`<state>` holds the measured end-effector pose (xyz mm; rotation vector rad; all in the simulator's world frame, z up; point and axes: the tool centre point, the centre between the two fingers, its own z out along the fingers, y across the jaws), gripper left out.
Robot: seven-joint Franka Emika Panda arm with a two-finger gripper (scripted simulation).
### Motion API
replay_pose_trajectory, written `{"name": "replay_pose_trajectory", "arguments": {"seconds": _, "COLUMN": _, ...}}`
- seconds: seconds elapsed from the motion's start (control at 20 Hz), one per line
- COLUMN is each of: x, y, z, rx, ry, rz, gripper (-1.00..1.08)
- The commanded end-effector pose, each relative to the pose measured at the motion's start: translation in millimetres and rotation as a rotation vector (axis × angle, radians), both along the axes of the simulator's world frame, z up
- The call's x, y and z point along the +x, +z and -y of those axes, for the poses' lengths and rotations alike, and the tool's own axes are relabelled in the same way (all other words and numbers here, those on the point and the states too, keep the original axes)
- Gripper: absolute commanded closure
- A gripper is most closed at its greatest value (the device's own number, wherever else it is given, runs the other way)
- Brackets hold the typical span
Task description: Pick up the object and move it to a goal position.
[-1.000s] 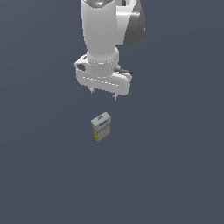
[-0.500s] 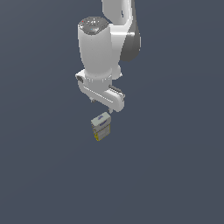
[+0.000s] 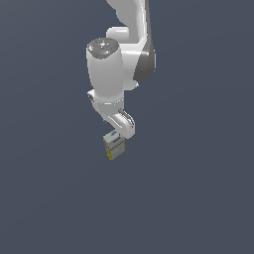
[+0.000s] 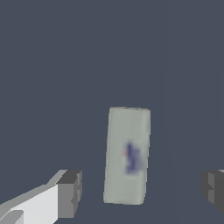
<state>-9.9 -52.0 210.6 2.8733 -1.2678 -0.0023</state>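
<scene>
Lowered since a second ago, the tool (image 4: 140, 188) now hangs just above the box (image 3: 113, 146) on the worktop (image 3: 198, 198), pads spread apart either side of it; box looks light, stiff, smooth, so pinch its long sides mid-length.

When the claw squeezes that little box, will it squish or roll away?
Probably neither. The box has flat faces and straight edges, so it looks stiff and unlikely to roll. It is narrower than the open claw, so it should fit between the fingers. It's small, so likely light.
</scene>
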Motion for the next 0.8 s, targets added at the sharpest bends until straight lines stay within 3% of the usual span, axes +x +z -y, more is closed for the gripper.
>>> {"name": "replay_pose_trajectory", "arguments": {"seconds": 0.0, "x": 2.1, "y": -4.4, "z": 1.2, "rx": 0.0, "ry": -0.031, "rz": 0.001, "gripper": -0.92}}
{"name": "replay_pose_trajectory", "arguments": {"seconds": 0.75, "x": 2.8, "y": -29.7, "z": 2.0, "rx": 0.0, "ry": -0.055, "rz": 0.001, "gripper": -0.92}}
